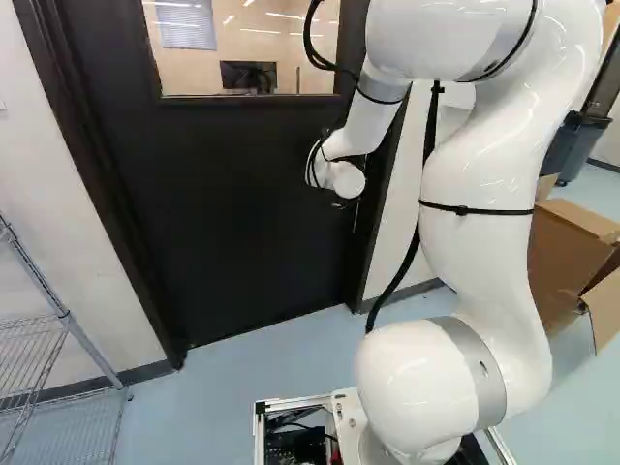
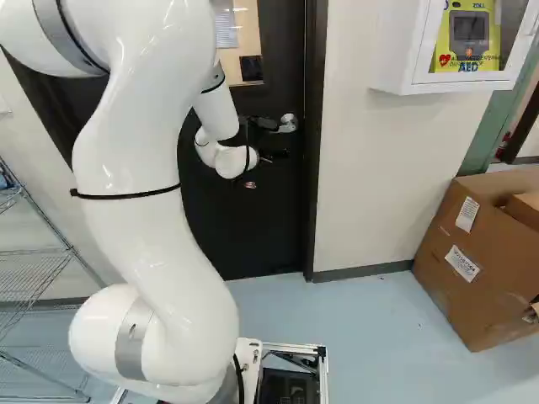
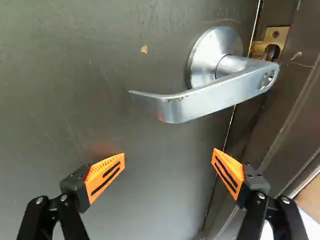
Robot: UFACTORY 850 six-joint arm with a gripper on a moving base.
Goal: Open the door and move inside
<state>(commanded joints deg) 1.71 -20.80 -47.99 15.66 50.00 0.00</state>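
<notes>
The pincer (image 2: 266, 167) is spread wide, with nothing gripped. Ahead of it, the handle (image 3: 215, 97) is seen on the door (image 1: 232, 213); a brass plate (image 3: 278, 36) is shown only in the wrist view, a wall cabinet (image 2: 403, 59) only in the right base view.

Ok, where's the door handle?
The door handle is ahead of the open gripper in the wrist view, not between its fingers. It sits by the brass plate, near the door's right edge in the right base view.

the pale blue floor (image 2: 362, 337) carries a wire rack (image 1: 65, 317), a cardboard box (image 2: 450, 278) and a grey bin (image 1: 585, 147).
</notes>
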